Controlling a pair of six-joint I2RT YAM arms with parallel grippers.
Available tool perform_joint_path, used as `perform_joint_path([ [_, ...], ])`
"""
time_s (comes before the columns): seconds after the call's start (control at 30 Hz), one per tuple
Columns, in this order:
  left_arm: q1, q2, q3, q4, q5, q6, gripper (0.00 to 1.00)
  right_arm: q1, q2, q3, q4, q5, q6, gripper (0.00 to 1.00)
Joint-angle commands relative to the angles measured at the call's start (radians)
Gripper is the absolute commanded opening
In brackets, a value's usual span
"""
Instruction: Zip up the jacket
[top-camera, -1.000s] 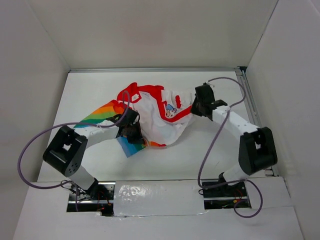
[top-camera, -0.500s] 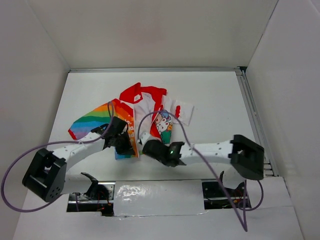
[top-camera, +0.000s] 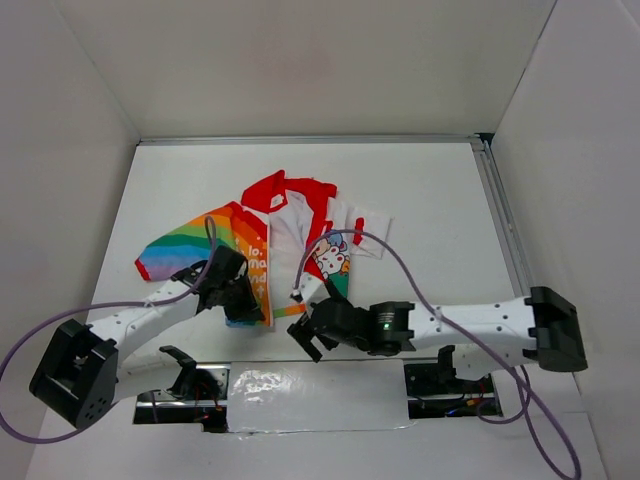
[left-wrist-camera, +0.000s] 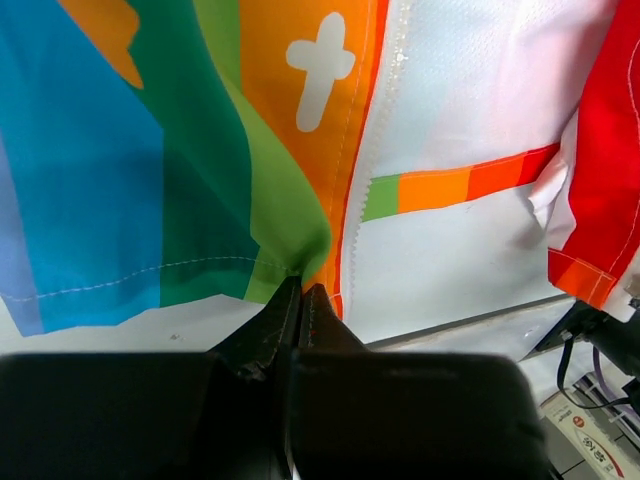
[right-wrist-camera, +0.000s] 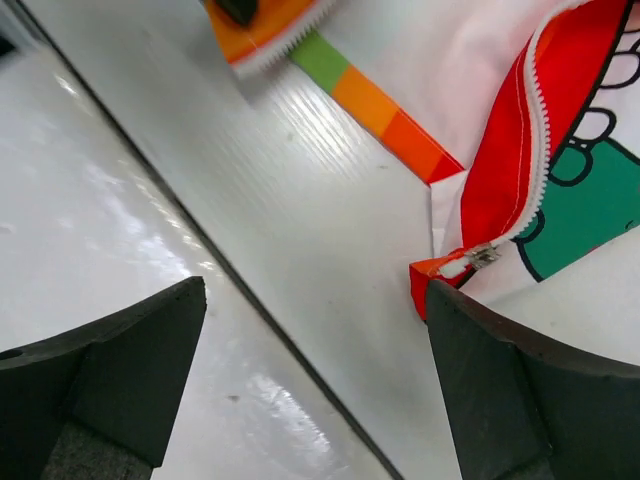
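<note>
down at the near edge of the worktop (top-camera: 430, 190), the left gripper (left-wrist-camera: 300, 288) is clamped tight, its black fingers (left-wrist-camera: 268, 330) pressed together on the bottom hem of the jacket (top-camera: 290, 225). the pinch sits right where the green stripe meets the orange one, just beside the zipper teeth (left-wrist-camera: 342, 255) of that front edge. the cloth puckers up from the grip.

over to the right gripper (right-wrist-camera: 315, 300): jaws spread wide, gripping nothing, only bare worktop between them. one finger (right-wrist-camera: 500, 390) stands just beside the red bottom corner of the other front edge, and whether it touches is hard to call. on that corner lies the small metal zipper pull (right-wrist-camera: 482, 256), with white teeth running up the red edge from it.

between the two front edges the white lining shows, crossed by a green-to-red hem stripe (right-wrist-camera: 380, 105). the two sides of the zipper lie apart, so the front is open.

stepping back, the jacket lies flat, left of the worktop's middle, hem toward the near edge and red collar (top-camera: 285, 188) toward the far edge. a rainbow sleeve (top-camera: 180, 248) fans out toward the left edge. the cartoon print (top-camera: 335, 258) sits on the right-hand front. the right arm (top-camera: 470, 322) reaches in low along the near edge, and a purple cable (top-camera: 400, 268) arcs over the jacket's lower right.
</note>
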Motion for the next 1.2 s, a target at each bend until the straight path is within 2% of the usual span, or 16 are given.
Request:
perform_joint_path([
  [0.0,-0.011,-0.006,-0.01,0.055,0.034,0.016,0.0,-0.04,-0.122,-0.046,0.097,-0.071,0.111,0.96],
  [0.1,-0.023,-0.011,-0.017,0.088,0.045,0.043,0.0,-0.131,-0.223,-0.102,0.082,-0.094,0.211,0.97],
  [0.13,-0.031,-0.014,-0.019,0.092,0.045,0.046,0.0,-0.213,-0.246,-0.125,0.078,-0.118,0.228,0.96],
  [0.3,-0.055,-0.028,-0.025,0.105,0.042,0.053,0.0,-0.505,-0.406,-0.282,0.086,-0.365,0.292,0.92],
  [0.37,-0.063,-0.036,-0.026,0.107,0.043,0.049,0.0,-0.542,-0.418,-0.302,0.083,-0.43,0.332,0.9],
  [0.47,-0.081,-0.046,-0.029,0.111,0.048,0.043,0.0,-0.527,-0.398,-0.29,0.063,-0.442,0.418,0.87],
  [0.57,-0.098,-0.054,-0.04,0.121,0.045,0.035,0.0,-0.45,-0.33,-0.265,0.063,-0.387,0.513,0.85],
  [0.7,-0.111,-0.046,-0.046,0.125,0.042,0.03,0.0,-0.337,-0.205,-0.187,0.005,-0.139,0.587,0.83],
  [0.83,-0.121,-0.04,-0.051,0.139,0.045,0.036,0.0,-0.231,-0.041,-0.057,-0.093,-0.007,0.575,0.83],
  [0.93,-0.134,-0.043,-0.057,0.144,0.034,0.035,0.0,-0.223,0.091,-0.011,-0.123,0.023,0.573,0.83],
  [1.1,-0.143,-0.052,-0.065,0.135,0.023,0.024,0.0,-0.231,0.18,-0.007,-0.072,0.015,0.552,0.82],
  [1.17,-0.146,-0.059,-0.065,0.132,0.02,0.021,0.0,-0.242,0.211,-0.023,-0.047,-0.007,0.55,0.78],
])
